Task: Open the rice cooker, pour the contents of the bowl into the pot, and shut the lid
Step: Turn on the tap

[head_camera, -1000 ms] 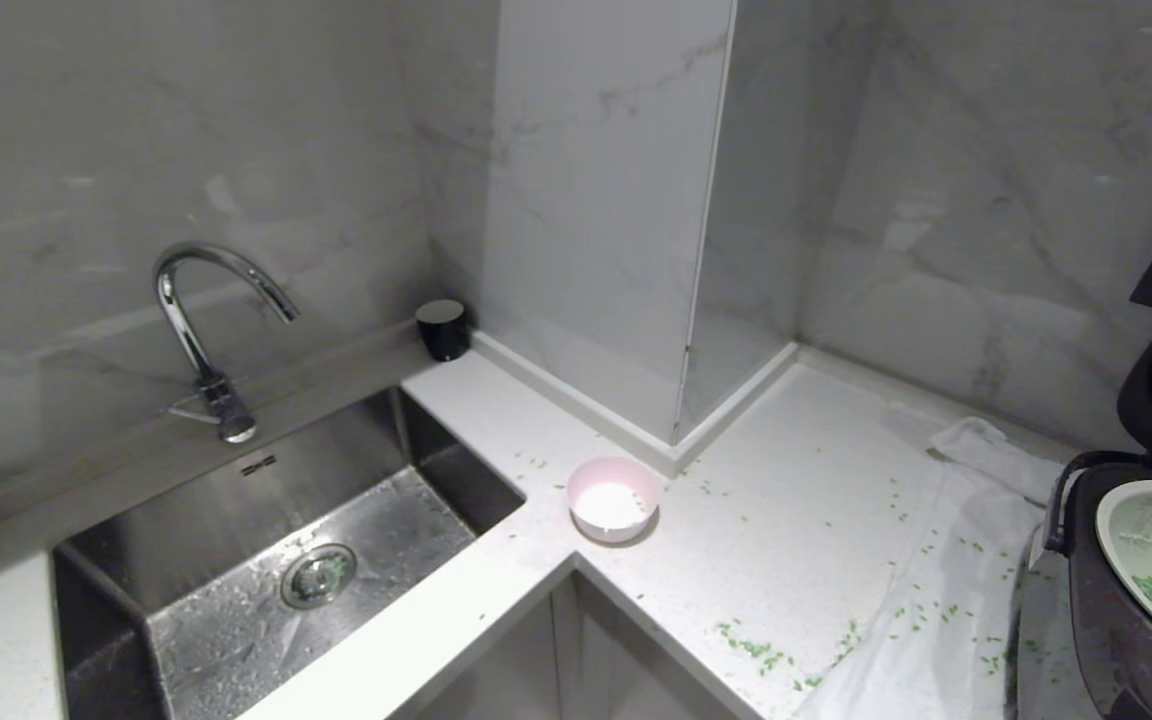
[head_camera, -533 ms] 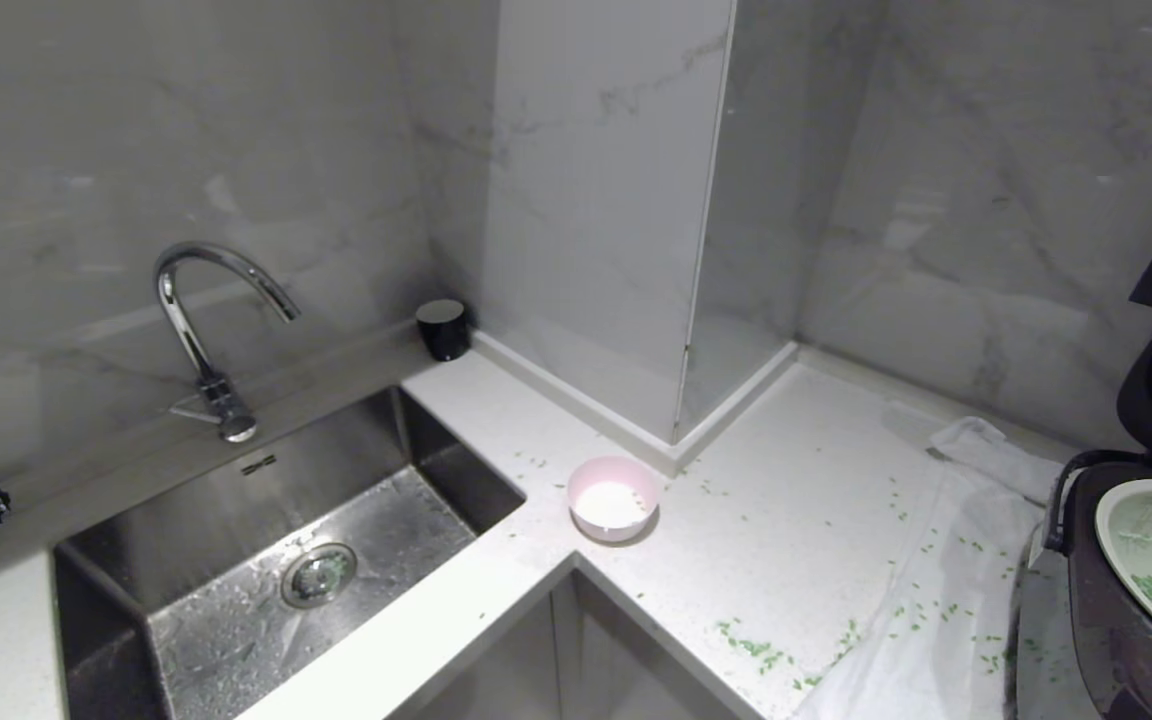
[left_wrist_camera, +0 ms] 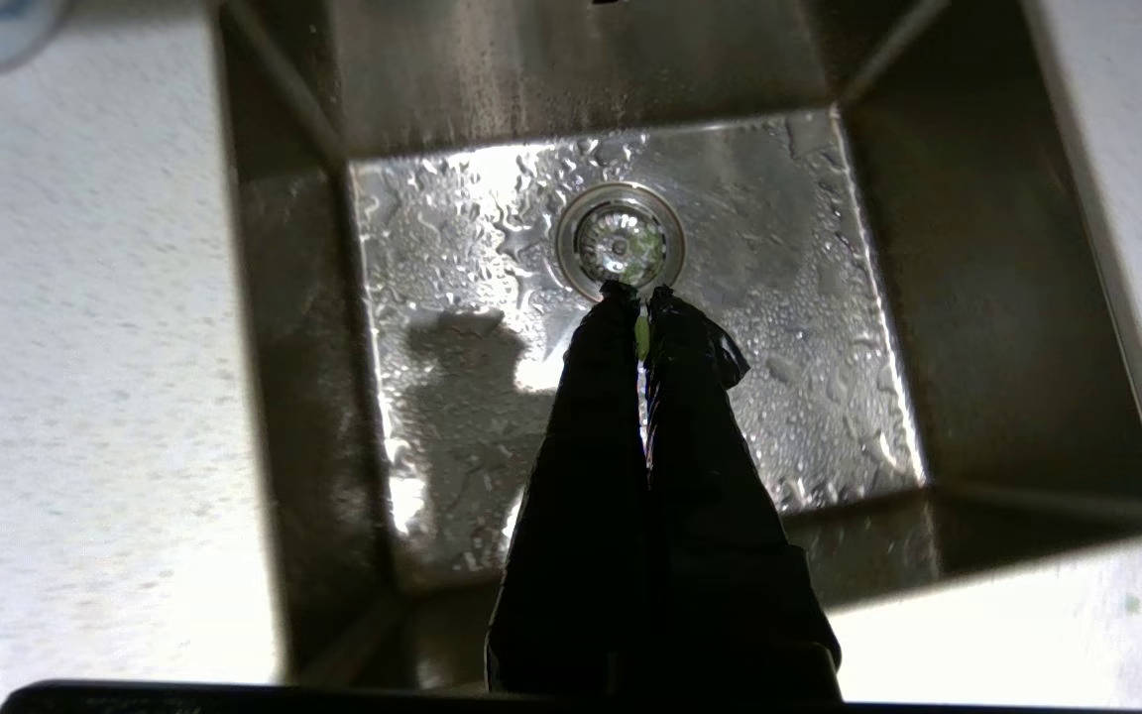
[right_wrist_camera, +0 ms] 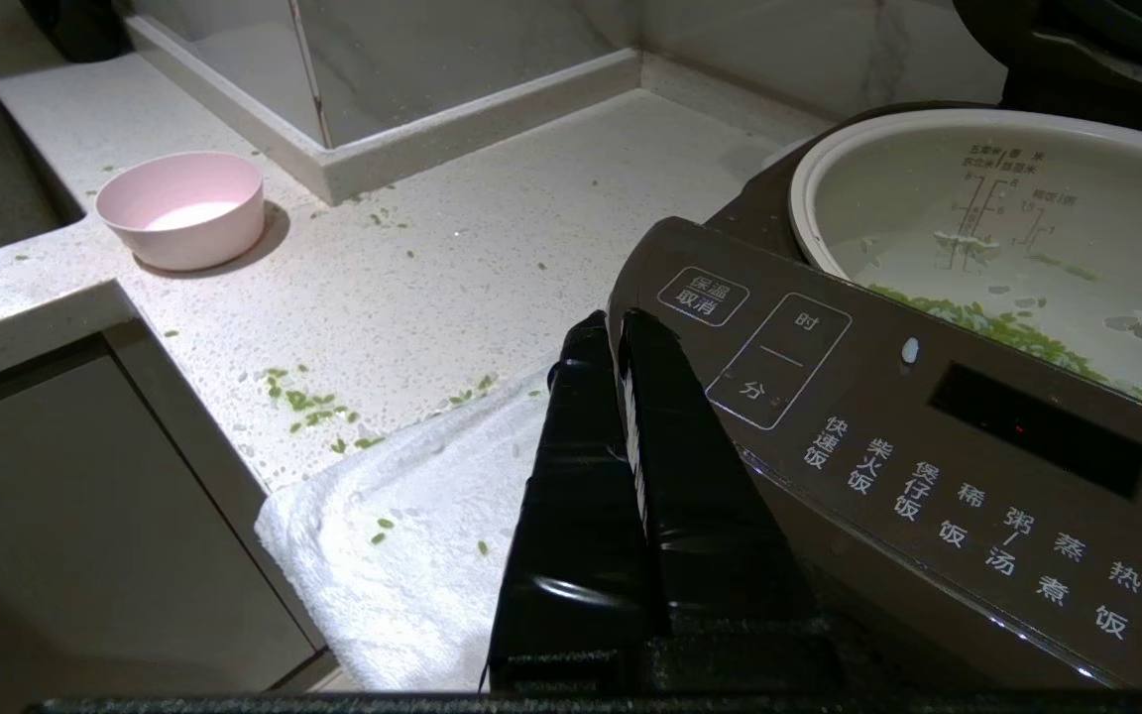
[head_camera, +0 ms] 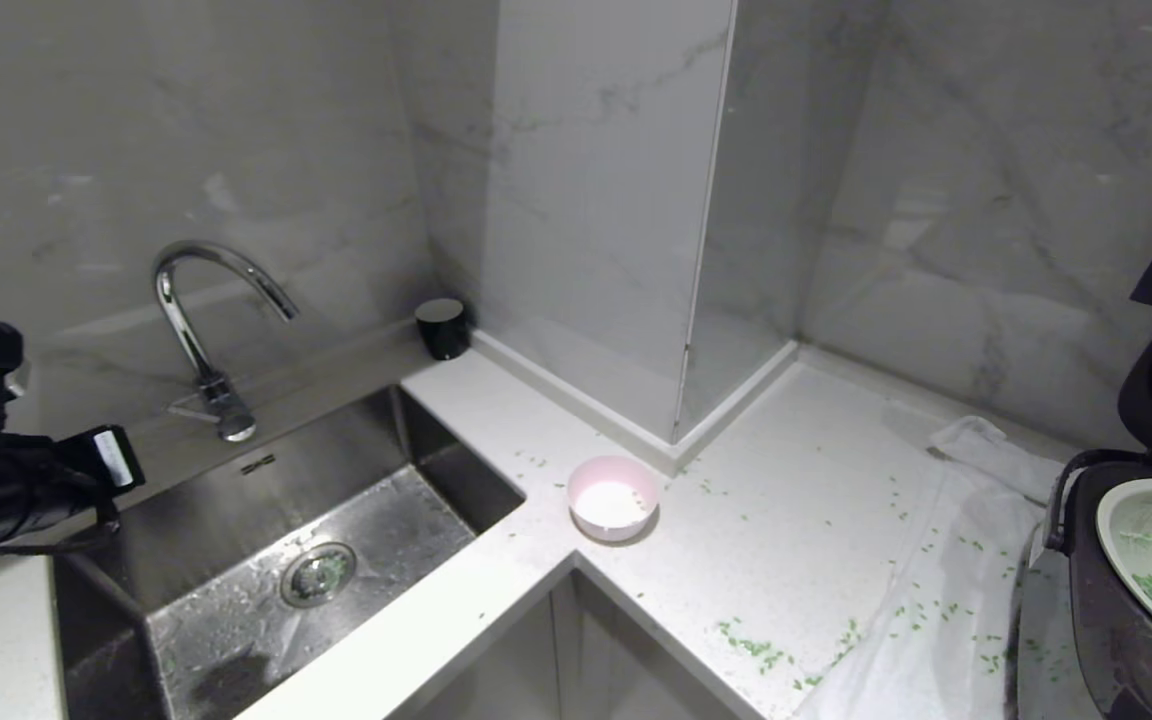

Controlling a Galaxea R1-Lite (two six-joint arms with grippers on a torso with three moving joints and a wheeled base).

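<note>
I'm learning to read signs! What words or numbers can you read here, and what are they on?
All on the rice cooker front panel:
"保温 取消", on a button.
"时" over "分", on a button.
"快速饭", "柴火饭", "煲仔饭", "稀饭", "粥/汤", "蒸煮", "热饭", "无水焗", in a row under the display.
Inside the pot: printed level marks and small characters, too small to read.
The display shows no digits.

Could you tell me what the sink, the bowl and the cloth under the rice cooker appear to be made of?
The sink looks like brushed stainless steel: grey metallic sheen, with water droplets beading on its floor. The bowl seems to be matte pink plastic or melamine with white only at the bottom inside; ceramic cannot be ruled out. The cloth looks like white terry fabric, with a nubby, soft, rumpled surface.
</note>
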